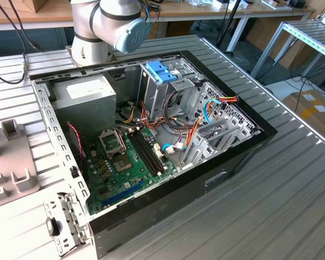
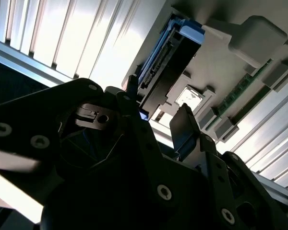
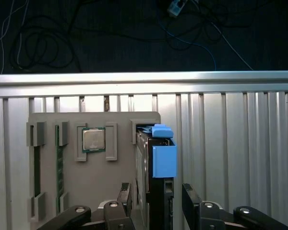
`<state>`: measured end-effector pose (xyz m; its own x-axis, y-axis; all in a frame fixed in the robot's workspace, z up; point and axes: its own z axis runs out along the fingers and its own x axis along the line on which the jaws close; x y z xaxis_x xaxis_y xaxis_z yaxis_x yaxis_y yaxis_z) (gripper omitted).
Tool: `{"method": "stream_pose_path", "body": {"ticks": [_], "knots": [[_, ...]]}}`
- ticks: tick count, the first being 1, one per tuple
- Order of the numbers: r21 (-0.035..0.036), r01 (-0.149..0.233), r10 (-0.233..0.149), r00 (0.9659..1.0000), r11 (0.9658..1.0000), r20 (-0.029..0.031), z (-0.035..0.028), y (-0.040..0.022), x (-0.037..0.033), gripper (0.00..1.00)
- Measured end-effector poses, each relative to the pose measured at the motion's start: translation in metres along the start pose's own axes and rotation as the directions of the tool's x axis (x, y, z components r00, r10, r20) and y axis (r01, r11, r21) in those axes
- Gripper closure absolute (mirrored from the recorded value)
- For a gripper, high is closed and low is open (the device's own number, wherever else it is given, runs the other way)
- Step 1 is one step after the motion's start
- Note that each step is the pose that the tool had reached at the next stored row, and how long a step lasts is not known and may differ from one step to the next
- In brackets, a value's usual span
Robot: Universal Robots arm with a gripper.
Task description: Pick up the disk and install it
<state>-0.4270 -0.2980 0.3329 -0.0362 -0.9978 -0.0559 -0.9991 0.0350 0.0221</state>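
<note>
The disk (image 3: 156, 177) stands on edge in a slot of a grey holder tray (image 3: 120, 120), its bright blue carrier tab (image 3: 163, 154) at the end away from the wrist. My gripper (image 3: 157, 201) is open and straddles the disk's near end, one black finger (image 3: 125, 194) on each side with a small gap to the metal. In the second wrist view the disk (image 2: 158, 76) runs away from the gripper (image 2: 158, 115) between the same fingers.
The tray also holds a processor chip (image 3: 93, 140) and memory sticks (image 3: 37, 172). In the exterior view the open computer case (image 1: 249, 146) lies on the ribbed table, with a grey power supply (image 1: 86, 97), a motherboard (image 1: 124, 162), a pale blue latch (image 1: 161, 70) and a drive cage (image 1: 216, 135).
</note>
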Motion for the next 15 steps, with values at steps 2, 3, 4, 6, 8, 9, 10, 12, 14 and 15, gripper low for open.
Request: {"method": "stream_pose_path", "body": {"ticks": [2,3,4,6,8,9,10,12,14,15], "knots": [[0.0,0.0,0.0,1.0,1.0,0.0,0.0013,0.0,0.0001,0.46],[0.0,0.0,0.0,1.0,1.0,0.0,0.0017,0.0,0.0001,0.46],[0.0,0.0,0.0,1.0,1.0,0.0,0.0023,0.0,0.0001,0.46],[0.0001,0.0,0.0,1.0,1.0,0.0001,0.0034,0.0,0.0002,0.46],[0.0001,0.0,0.0,1.0,1.0,0.0001,0.0044,0.0001,0.0002,0.46],[0.0001,0.0,0.0,1.0,1.0,0.0001,0.0053,0.0001,0.0003,0.46],[0.0001,0.0,0.0,1.0,1.0,0.0,0.0061,0.0002,0.0003,0.46],[0.0001,0.0,0.0,1.0,1.0,0.0,0.0076,0.0003,0.0004,0.46],[0.0,0.0,0.0,1.0,1.0,0.0,0.009,0.0003,0.0005,0.46],[0.0,0.0,0.0,1.0,1.0,0.0,0.0096,0.0004,0.0005,0.46]]}}
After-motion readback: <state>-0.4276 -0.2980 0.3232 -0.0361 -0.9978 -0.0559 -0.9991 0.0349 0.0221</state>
